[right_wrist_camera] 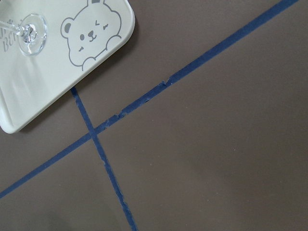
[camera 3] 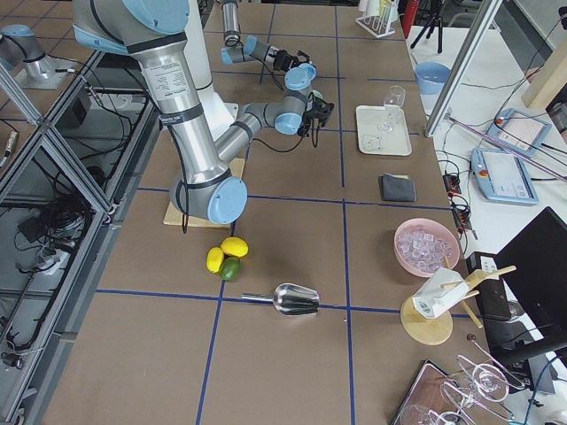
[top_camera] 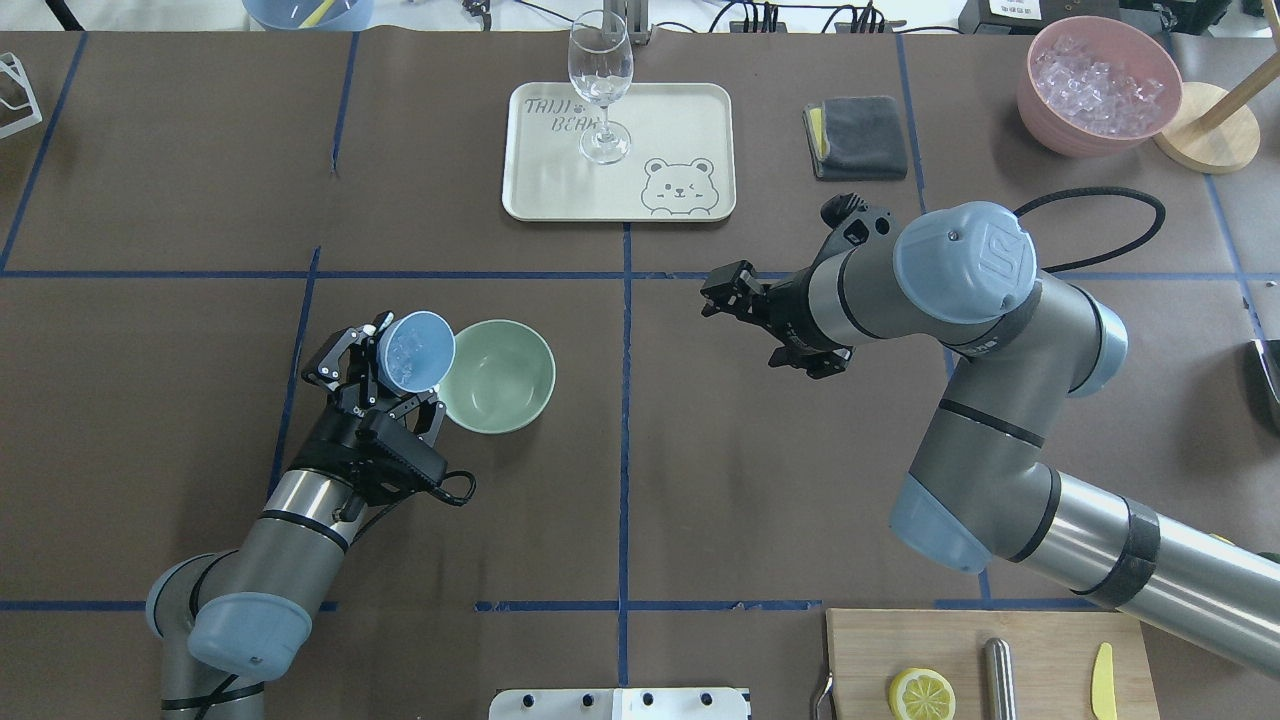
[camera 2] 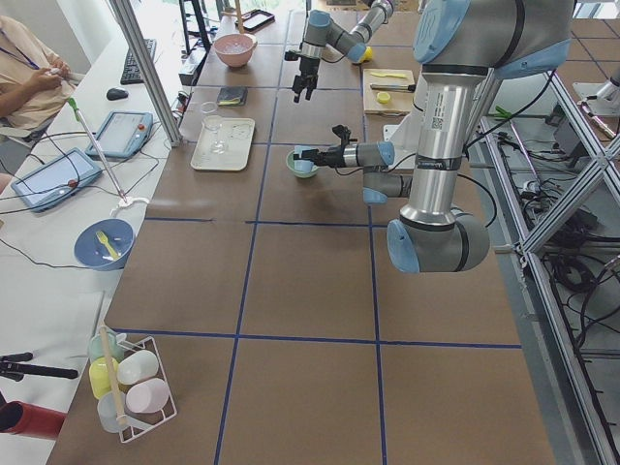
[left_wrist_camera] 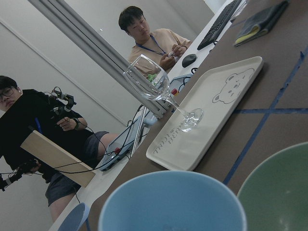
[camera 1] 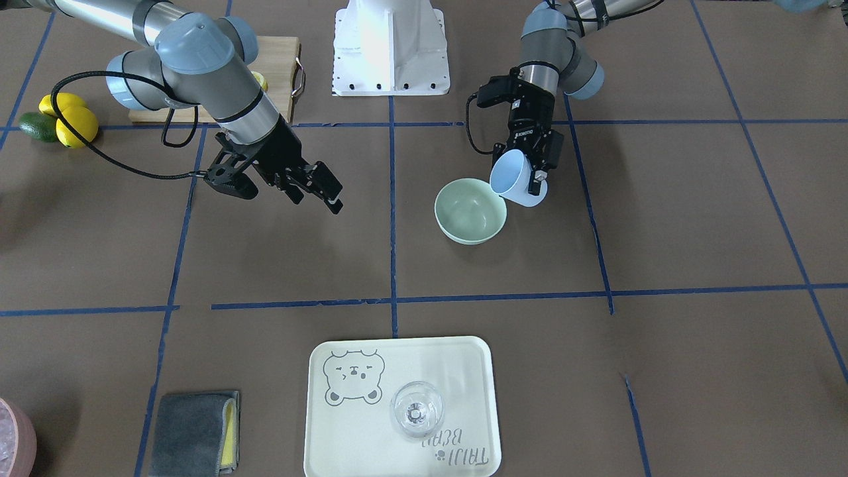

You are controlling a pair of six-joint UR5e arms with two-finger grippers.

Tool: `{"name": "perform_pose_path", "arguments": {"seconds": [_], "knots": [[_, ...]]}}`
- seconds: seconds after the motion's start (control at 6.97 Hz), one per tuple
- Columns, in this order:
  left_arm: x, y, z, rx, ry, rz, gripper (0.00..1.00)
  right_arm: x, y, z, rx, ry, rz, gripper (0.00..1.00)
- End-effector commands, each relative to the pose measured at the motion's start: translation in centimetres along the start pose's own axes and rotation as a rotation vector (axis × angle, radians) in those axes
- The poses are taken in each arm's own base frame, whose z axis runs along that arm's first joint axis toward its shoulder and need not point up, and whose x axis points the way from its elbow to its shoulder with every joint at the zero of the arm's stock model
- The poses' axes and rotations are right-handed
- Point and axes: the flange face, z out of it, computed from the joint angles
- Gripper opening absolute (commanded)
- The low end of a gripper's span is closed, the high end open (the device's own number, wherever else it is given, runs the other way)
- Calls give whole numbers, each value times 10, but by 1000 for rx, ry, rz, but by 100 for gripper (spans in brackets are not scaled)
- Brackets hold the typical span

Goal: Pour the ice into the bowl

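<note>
Left hand (top_camera: 398, 372): pinching a light blue cup (top_camera: 418, 352), tipped toward the bowl.
Ice (top_camera: 406, 345): clear cubes inside the cup.
Bowl (top_camera: 505, 380): pale green, on the worktop (top_camera: 700, 480), rim under the cup's lip.
Right hand (top_camera: 722, 292): fingers spread, well apart from the bowl.

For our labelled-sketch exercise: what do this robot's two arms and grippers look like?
The left arm and right arm are silver tubes with grey joints and pale blue caps; the right one's cap bears a UR logo. The left gripper and right gripper are black, two-fingered; the left carries white lettering. A black cable loops from each wrist.
</note>
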Motion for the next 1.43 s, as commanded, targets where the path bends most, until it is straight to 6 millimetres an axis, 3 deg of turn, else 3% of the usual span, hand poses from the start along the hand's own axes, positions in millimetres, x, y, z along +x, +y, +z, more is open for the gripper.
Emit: {"name": "perform_pose_path", "arguments": {"seconds": [0.0, 0.29, 0.43, 0.72, 1.0, 1.29], "knots": [[15, 0, 11, -86, 3, 204, 0, -1, 0, -1, 0, -3, -3, 100], [2, -14, 12, -102, -88, 476, 0, -3, 0, -3, 0, -18, -6, 100], [-9, -35, 10, -93, -104, 564, 0, -3, -1, -3, 0, -18, -6, 100], [-15, -35, 10, -150, -191, 766, 0, 1, 0, 0, 0, -11, -3, 100], [2, -14, 16, -219, -235, 947, 0, 4, -6, -2, 8, -9, 7, 100], [12, -10, 18, -242, -224, 1044, 0, 9, -7, 1, 9, 1, 12, 100]]}}
